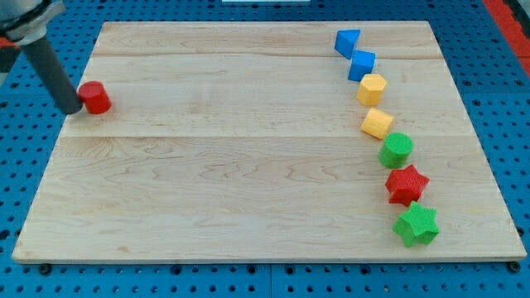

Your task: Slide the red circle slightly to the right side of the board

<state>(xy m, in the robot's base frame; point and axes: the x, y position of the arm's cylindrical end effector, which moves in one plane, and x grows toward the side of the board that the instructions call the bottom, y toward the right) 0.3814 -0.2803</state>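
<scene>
We have no gripper, only a rod. My tip touches the view's left side of the red circle, near the board left edge, because pushing from there should send it rightward.

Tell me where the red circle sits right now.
The red circle sits near the board's left edge in the view's upper left, with my tip right against its left side, far from the other blocks.
</scene>
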